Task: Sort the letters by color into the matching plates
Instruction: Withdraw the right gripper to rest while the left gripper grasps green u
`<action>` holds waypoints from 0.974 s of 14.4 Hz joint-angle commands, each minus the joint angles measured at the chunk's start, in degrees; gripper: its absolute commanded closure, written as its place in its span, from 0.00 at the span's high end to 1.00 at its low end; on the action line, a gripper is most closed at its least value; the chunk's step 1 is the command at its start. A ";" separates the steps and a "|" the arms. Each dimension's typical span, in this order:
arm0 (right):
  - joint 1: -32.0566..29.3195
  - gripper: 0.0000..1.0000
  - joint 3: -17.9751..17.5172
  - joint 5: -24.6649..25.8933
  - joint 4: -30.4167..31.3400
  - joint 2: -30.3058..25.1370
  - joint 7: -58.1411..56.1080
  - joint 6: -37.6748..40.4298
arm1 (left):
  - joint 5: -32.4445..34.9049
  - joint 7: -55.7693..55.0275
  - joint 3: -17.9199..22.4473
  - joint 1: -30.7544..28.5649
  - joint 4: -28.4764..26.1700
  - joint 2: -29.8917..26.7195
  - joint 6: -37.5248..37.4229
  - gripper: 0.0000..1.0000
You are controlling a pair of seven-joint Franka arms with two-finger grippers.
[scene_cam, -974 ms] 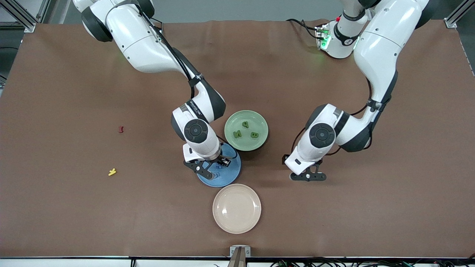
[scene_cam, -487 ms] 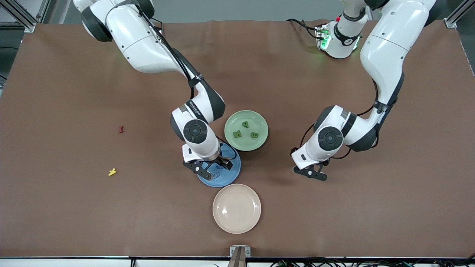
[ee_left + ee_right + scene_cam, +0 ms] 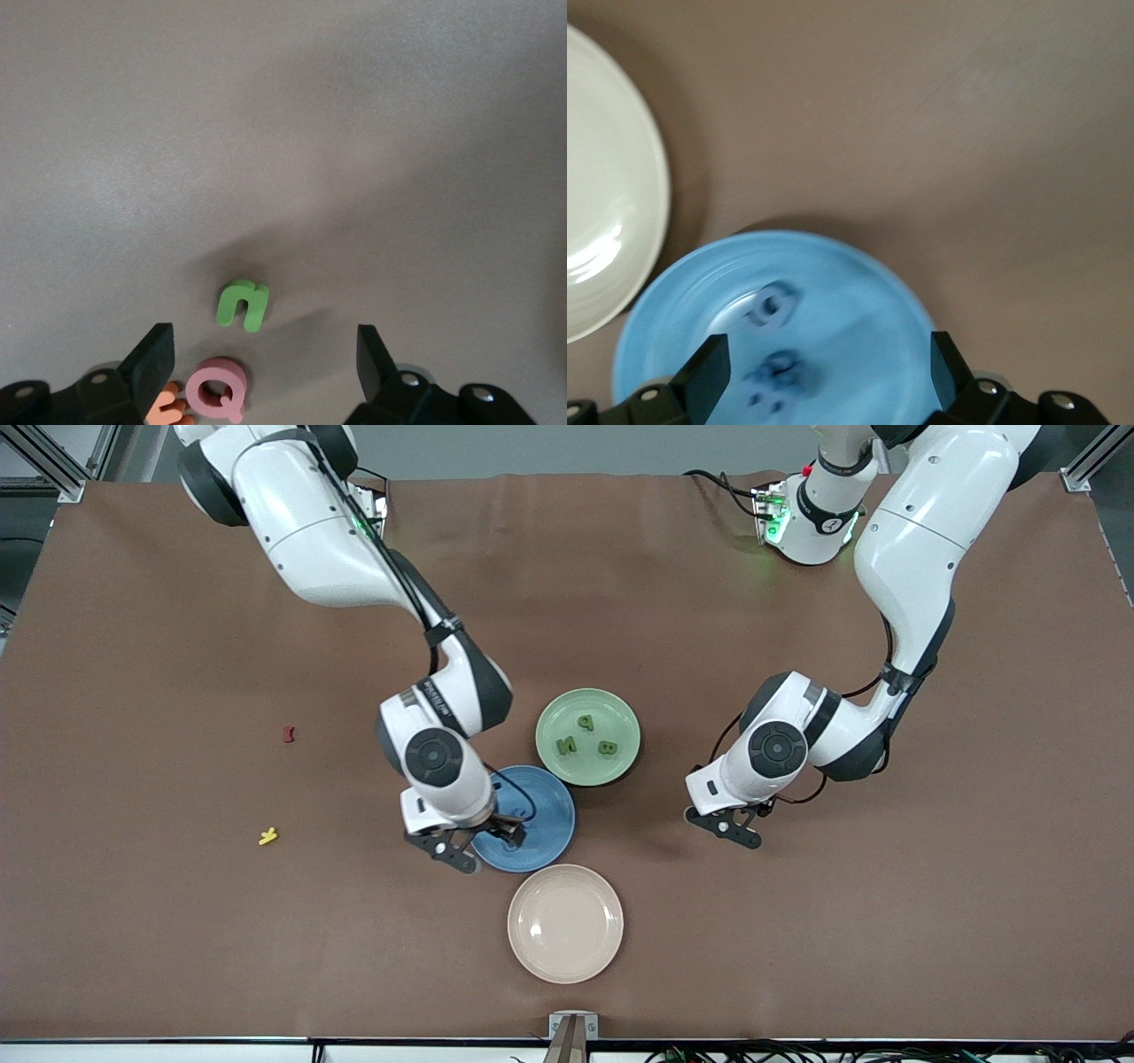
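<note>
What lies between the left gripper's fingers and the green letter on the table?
Nothing: in the left wrist view, bare table separates the open left gripper from the green letter.

The brown tabletop (image 3: 159, 939) carries a blue plate (image 3: 545, 824), a green plate (image 3: 620, 731), a cream plate (image 3: 565, 923), and loose red (image 3: 288, 734), yellow (image 3: 267, 836), green (image 3: 243, 305), pink (image 3: 215, 389) and orange (image 3: 166, 409) letters.

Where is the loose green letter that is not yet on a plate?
In the left wrist view the green letter lies on the bare table beneath the open left tool, beside a pink Q. The front view hides it under that arm.
</note>
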State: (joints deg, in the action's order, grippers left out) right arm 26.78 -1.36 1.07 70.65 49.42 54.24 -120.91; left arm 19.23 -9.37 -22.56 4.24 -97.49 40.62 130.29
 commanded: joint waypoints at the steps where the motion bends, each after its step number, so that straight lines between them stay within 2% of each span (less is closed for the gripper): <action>1: -4.61 1.00 -0.93 1.13 1.06 -3.00 -7.90 5.06 | 0.99 0.93 -0.99 -1.69 -1.65 -0.72 2.24 0.84; 4: -10.15 1.00 -0.93 1.13 6.93 -8.61 -19.40 6.73 | 1.08 1.02 -0.91 -1.69 -1.65 -0.11 3.39 0.83; 7: -15.95 1.00 -0.84 1.30 11.51 -15.56 -30.66 11.47 | 1.08 0.93 -0.91 -1.69 -1.65 0.51 3.83 0.77; 11: -21.84 1.00 -0.93 2.62 11.17 -22.86 -40.08 22.89 | 1.08 0.84 -0.82 -1.78 -1.65 1.04 4.44 0.67; 14: -24.40 1.00 -0.93 2.71 10.73 -27.43 -43.42 29.84 | 1.08 0.84 -0.73 -2.04 -1.65 1.30 4.44 0.66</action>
State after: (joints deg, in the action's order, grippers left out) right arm 3.94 -1.07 2.46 78.31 26.23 12.71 -93.29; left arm 19.23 -8.96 -22.58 3.19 -98.59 41.83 133.75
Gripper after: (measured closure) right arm 0.000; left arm 0.344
